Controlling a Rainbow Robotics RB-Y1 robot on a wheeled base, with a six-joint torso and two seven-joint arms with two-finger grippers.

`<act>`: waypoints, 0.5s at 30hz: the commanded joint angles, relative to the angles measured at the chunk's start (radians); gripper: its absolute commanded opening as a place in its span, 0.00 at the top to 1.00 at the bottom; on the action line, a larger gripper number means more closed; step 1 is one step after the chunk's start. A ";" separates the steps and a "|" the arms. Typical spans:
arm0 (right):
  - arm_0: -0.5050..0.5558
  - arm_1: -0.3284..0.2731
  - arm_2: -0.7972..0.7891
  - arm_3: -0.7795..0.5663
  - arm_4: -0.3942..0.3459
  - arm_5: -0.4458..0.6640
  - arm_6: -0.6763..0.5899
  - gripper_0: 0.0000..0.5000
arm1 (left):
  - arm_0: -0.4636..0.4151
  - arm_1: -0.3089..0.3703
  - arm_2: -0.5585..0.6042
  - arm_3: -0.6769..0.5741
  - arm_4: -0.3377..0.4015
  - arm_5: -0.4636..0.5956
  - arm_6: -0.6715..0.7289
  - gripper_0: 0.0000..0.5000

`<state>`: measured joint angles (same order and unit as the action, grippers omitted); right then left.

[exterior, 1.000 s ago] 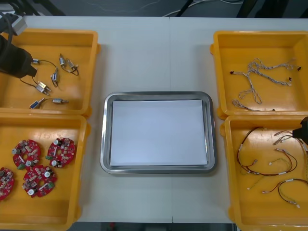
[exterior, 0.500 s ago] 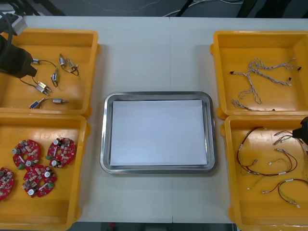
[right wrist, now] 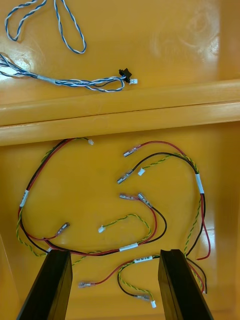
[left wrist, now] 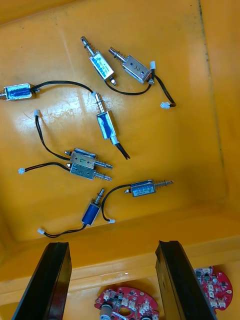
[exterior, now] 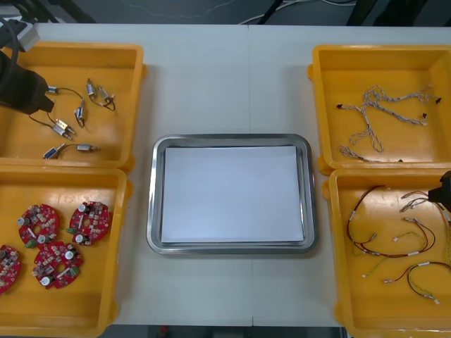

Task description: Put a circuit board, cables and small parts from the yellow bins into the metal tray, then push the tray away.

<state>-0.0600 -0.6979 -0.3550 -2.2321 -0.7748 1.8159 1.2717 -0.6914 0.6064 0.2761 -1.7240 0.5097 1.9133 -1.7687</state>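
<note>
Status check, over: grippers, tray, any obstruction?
Left gripper open over small metal parts. Right gripper open over red and yellow cables. Metal tray unloaded. Nothing blocking.

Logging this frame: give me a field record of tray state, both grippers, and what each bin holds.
metal tray: white inside, holds nothing
left gripper: open, above small metal parts in far left bin
right gripper: open, above red and yellow cables in near right bin
near left bin: four round red circuit boards
far right bin: twisted blue and white cables
progress: nothing transferred yet
</note>
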 commanded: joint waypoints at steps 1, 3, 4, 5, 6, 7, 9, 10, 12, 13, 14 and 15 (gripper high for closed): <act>0.009 0.008 0.004 -0.026 0.006 -0.007 -0.014 0.00 | 0.010 0.046 0.029 -0.037 -0.010 0.007 -0.012 0.00; 0.009 0.008 0.004 -0.026 0.006 -0.007 -0.014 0.00 | 0.010 0.046 0.029 -0.037 -0.010 0.007 -0.012 0.00; 0.009 0.008 0.004 -0.026 0.006 -0.007 -0.014 0.00 | 0.010 0.046 0.029 -0.037 -0.010 0.007 -0.012 0.00; 0.009 0.008 0.004 -0.026 0.006 -0.007 -0.014 0.00 | 0.010 0.046 0.029 -0.037 -0.010 0.007 -0.012 0.00; 0.009 0.008 0.004 -0.026 0.006 -0.007 -0.014 0.00 | 0.010 0.046 0.029 -0.037 -0.010 0.007 -0.012 0.00; 0.009 0.008 0.004 -0.026 0.006 -0.007 -0.014 0.00 | 0.010 0.046 0.029 -0.037 -0.010 0.007 -0.012 0.00; 0.009 0.008 0.004 -0.026 0.006 -0.007 -0.014 0.00 | 0.010 0.046 0.029 -0.037 -0.010 0.007 -0.012 0.00; 0.009 0.008 0.004 -0.026 0.006 -0.007 -0.014 0.00 | 0.010 0.046 0.029 -0.037 -0.010 0.007 -0.012 0.00; 0.009 0.008 0.004 -0.026 0.006 -0.007 -0.014 0.00 | 0.010 0.046 0.029 -0.037 -0.010 0.007 -0.012 0.00; 0.009 0.008 0.004 -0.026 0.006 -0.007 -0.014 0.00 | 0.010 0.046 0.029 -0.037 -0.010 0.007 -0.012 0.00; 0.009 0.008 0.004 -0.026 0.006 -0.007 -0.014 0.00 | 0.010 0.046 0.029 -0.037 -0.010 0.007 -0.012 0.00; 0.009 0.008 0.004 -0.026 0.006 -0.007 -0.014 0.00 | 0.010 0.046 0.029 -0.037 -0.010 0.007 -0.012 0.00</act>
<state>-0.0600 -0.6979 -0.3550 -2.2321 -0.7748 1.8159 1.2717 -0.6914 0.6064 0.2761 -1.7240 0.5097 1.9133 -1.7687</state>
